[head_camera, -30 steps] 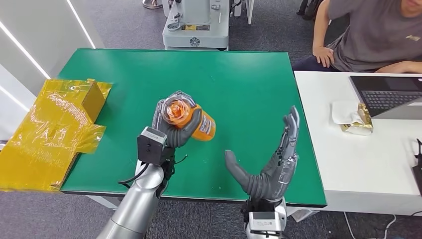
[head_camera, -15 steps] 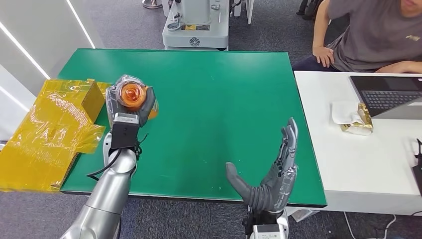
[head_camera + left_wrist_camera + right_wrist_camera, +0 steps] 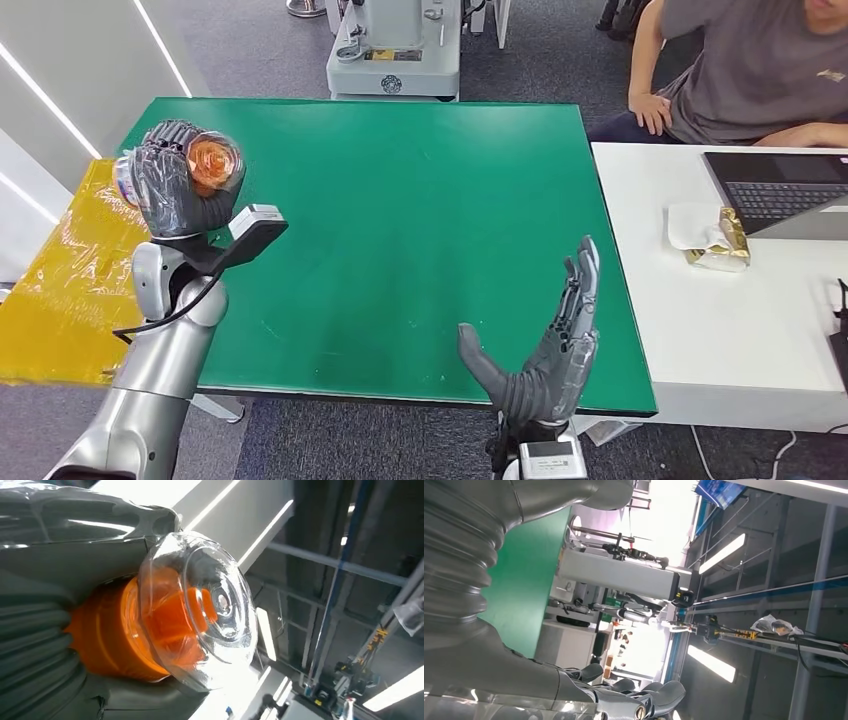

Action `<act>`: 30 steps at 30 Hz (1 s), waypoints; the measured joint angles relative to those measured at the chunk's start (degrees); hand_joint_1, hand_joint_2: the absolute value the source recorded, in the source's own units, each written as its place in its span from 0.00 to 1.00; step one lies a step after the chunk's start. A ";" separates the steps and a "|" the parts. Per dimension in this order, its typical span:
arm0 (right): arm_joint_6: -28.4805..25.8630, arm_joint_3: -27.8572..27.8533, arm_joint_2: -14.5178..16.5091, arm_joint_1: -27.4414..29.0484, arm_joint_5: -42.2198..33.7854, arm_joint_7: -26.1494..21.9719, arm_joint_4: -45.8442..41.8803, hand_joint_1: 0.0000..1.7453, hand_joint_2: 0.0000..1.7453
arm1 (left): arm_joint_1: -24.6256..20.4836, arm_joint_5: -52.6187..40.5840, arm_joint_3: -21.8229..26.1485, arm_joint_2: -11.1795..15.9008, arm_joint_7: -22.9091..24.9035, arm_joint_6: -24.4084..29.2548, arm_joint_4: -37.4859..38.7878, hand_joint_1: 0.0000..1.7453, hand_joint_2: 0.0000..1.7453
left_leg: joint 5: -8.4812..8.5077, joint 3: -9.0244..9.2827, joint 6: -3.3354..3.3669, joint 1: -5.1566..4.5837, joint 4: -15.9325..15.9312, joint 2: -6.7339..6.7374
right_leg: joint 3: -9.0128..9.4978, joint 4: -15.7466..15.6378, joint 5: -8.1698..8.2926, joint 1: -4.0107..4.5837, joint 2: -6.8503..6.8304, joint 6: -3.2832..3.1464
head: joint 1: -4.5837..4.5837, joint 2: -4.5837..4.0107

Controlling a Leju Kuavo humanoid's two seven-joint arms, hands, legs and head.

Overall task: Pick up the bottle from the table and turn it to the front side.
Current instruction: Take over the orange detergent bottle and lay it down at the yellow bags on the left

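Gripping the orange bottle (image 3: 212,165) at the upper left of the head view, the left hand (image 3: 175,180) has its dark fingers wrapped around the body, lifted off the green table (image 3: 420,200) and over its left edge. The bottle's clear rounded end points toward the camera, with orange showing through it. In the left wrist view the same bottle (image 3: 165,625) sits pressed between the grey thumb and the ribbed cover of the left hand (image 3: 45,630). At the lower middle of the head view, the right hand (image 3: 545,345) stands on edge over the table's near side, fingers straight and spread from the thumb, holding nothing. Yellow wrapping (image 3: 60,280) lies at the left edge. A person (image 3: 740,70) sits at the upper right beside a white table (image 3: 740,330) with a laptop (image 3: 780,190).
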 joint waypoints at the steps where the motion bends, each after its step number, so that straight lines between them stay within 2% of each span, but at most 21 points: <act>1: 0.00 0.02 0.00 -0.07 -0.03 0.00 0.03 0.00 1.00 | -0.51 -2.44 0.19 0.35 0.88 0.02 0.37 1.00 1.00 | 0.00 0.00 0.00 0.00 0.00 0.00 | 0.00 0.00 0.00 0.00 -0.01 0.00 | 0.00 0.00; 6: 0.00 0.31 0.00 -0.50 -0.43 0.00 0.14 0.00 1.00 | -3.41 -12.08 0.55 1.46 3.76 0.11 4.22 1.00 1.00 | 0.01 0.00 0.00 0.00 0.00 -0.01 | 0.01 0.00 0.01 0.00 -0.02 0.00 | 0.01 0.00; 12: 0.01 0.67 0.02 -1.02 -0.90 0.00 0.28 0.00 1.00 | -5.21 -14.72 0.55 1.87 4.71 0.02 7.81 1.00 1.00 | 0.01 0.00 -0.01 0.00 0.01 -0.01 | 0.01 0.00 0.01 0.00 -0.01 -0.01 | 0.00 0.00; 17: 0.00 0.83 0.00 -1.19 -0.92 0.00 0.32 0.00 1.00 | -6.96 -20.90 0.55 2.13 7.29 -3.30 14.11 1.00 1.00 | 0.00 0.01 -0.01 0.00 0.00 0.01 | 0.00 0.00 0.00 0.00 0.02 -0.01 | 0.00 0.00; 20: 0.00 1.06 -0.08 -1.19 -0.98 0.00 0.27 0.00 1.00 | -7.19 -22.69 0.55 2.22 8.26 -5.44 19.82 1.00 1.00 | 0.00 0.03 -0.01 0.00 0.00 0.07 | 0.00 0.00 0.00 0.00 0.09 -0.01 | 0.00 0.00; 23: 0.00 1.56 -0.33 -1.14 -0.92 -0.02 -0.01 0.00 1.00 | -6.94 -23.18 0.55 2.70 8.35 -5.32 24.93 1.00 1.00 | 0.00 0.03 -0.02 0.00 0.00 0.08 | -0.01 0.00 0.00 0.00 0.11 -0.01 | 0.00 0.00; 30: 0.00 2.27 -0.98 -0.59 -1.31 -0.02 -0.52 0.00 1.00 | -6.84 -25.83 0.54 4.93 8.32 -5.51 31.85 1.00 1.00 | -0.02 0.02 -0.03 0.01 -0.01 0.08 | -0.04 0.00 -0.01 0.00 0.12 -0.02 | 0.01 0.00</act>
